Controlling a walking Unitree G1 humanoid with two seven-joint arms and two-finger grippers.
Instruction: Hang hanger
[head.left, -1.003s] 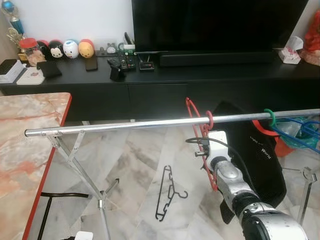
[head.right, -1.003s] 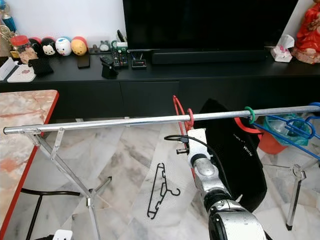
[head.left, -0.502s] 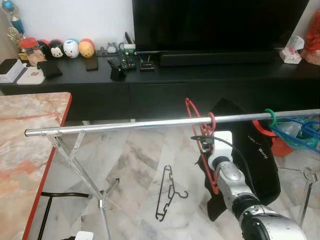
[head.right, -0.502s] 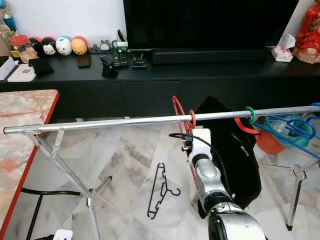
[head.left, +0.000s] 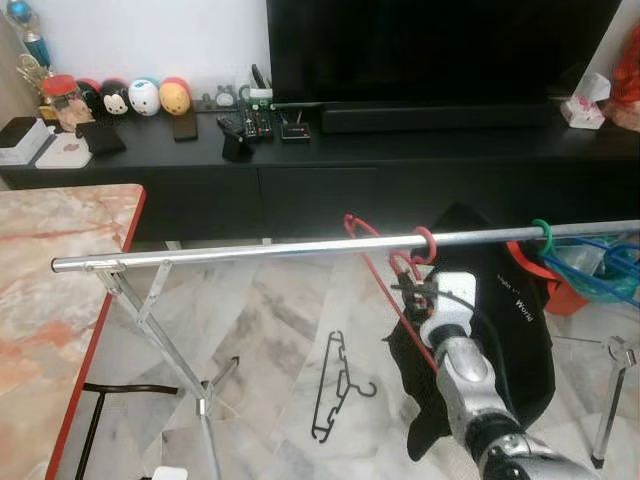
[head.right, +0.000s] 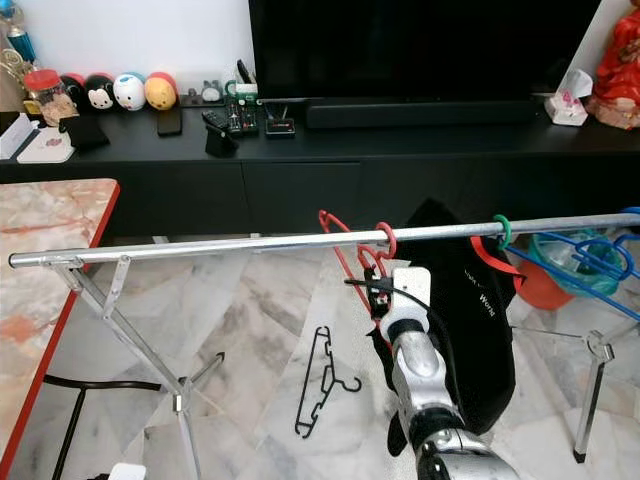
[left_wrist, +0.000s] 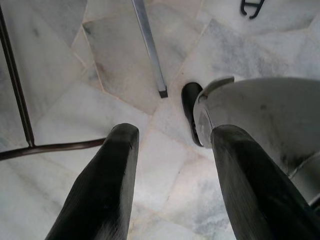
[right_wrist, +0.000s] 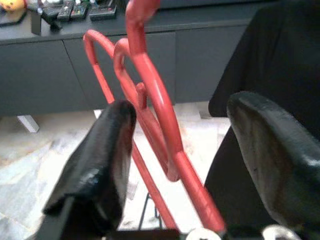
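A red hanger (head.left: 400, 275) hangs by its hook from the silver rail (head.left: 250, 250), slanting with one shoulder out to the left. My right arm reaches up from below, its wrist (head.left: 447, 300) just beneath the hook. In the right wrist view my right gripper (right_wrist: 181, 105) is open, and the red hanger (right_wrist: 150, 95) runs between its fingers (right_wrist: 107, 145) without being clamped. My left gripper (left_wrist: 177, 132) hangs open over the marble floor. A black hanger (head.left: 338, 385) lies on the floor under the rail.
Further right on the rail hang a green hook (head.left: 541, 236) and blue hangers (head.left: 600, 265). A black bag (head.left: 500, 320) hangs behind my right arm. The rack's legs (head.left: 160, 330) spread at the left, beside a red-edged marble table (head.left: 50, 290). A black TV console (head.left: 300, 160) runs along the back.
The red hanger has swung round on the rail, its shoulder now pointing left. My right wrist has moved a little.
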